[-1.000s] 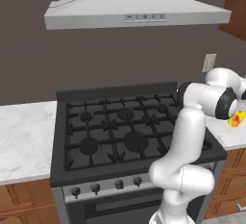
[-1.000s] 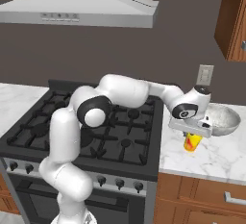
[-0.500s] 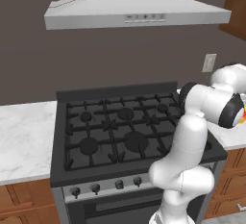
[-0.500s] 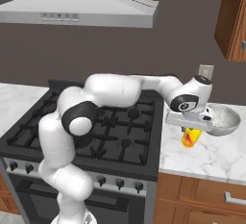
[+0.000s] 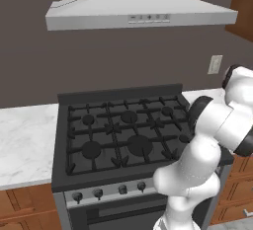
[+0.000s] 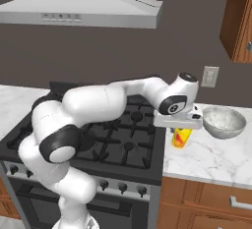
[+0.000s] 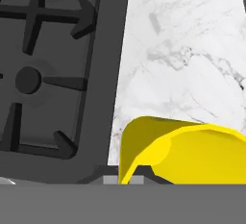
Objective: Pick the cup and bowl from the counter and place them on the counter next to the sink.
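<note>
The arm was stretched out over the right side of the black stovetop (image 6: 118, 134), with the hand holding a yellow cup (image 6: 181, 136) by its rim above the white marble counter (image 6: 211, 157). The cup hung from the gripper just past the stove's edge, with some orange-red on its side. In the hand view the yellow cup (image 7: 185, 153) sat right at the bottom edge, close up against the camera, counter (image 7: 187, 50) behind it and stove grate (image 7: 48, 64) on the left. The fingers were closed on the cup's rim. The bowl (image 6: 224, 122) sat on the counter just right of the hand, near the cup but apart from it.
</note>
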Robot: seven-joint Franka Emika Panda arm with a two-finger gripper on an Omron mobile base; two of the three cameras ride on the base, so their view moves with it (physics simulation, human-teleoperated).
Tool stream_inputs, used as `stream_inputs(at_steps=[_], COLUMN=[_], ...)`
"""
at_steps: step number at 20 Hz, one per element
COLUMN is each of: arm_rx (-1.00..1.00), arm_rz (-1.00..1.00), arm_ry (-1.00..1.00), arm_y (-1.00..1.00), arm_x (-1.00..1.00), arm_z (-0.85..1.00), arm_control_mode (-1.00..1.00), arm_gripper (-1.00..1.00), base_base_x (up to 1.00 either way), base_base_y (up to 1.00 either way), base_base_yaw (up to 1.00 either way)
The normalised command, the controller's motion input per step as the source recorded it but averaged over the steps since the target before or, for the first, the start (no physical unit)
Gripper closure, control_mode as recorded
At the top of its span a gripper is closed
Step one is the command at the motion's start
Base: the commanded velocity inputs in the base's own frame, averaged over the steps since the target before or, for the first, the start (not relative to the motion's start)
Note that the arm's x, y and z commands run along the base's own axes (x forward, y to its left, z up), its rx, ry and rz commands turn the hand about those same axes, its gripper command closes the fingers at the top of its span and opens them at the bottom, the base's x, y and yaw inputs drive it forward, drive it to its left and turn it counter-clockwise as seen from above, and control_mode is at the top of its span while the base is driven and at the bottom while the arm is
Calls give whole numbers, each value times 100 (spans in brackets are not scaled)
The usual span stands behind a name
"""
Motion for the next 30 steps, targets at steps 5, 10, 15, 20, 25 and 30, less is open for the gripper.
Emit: stream_inputs(at_steps=[5,10,15,20,25,30], arm_rx=[-9,-6,-2,-1,0,-1], arm_rz=[11,8,7,7,10,8], arm_ry=[-11,-11,-11,-8,-6,-2], arm_y=[78,65,66,74,78,96], arm_x=[-27,-42,-59,-70,-66,-45], arm_z=[37,49,47,44,32,27], arm_control_mode=[-100,-100,-100,-100,-100,-100], arm_gripper=[100,100,100,100,100,100], base_base_x=[0,0,0,0,0,0], base_base_y=[0,0,0,0,0,0], base_base_yaw=[0,0,0,0,0,0])
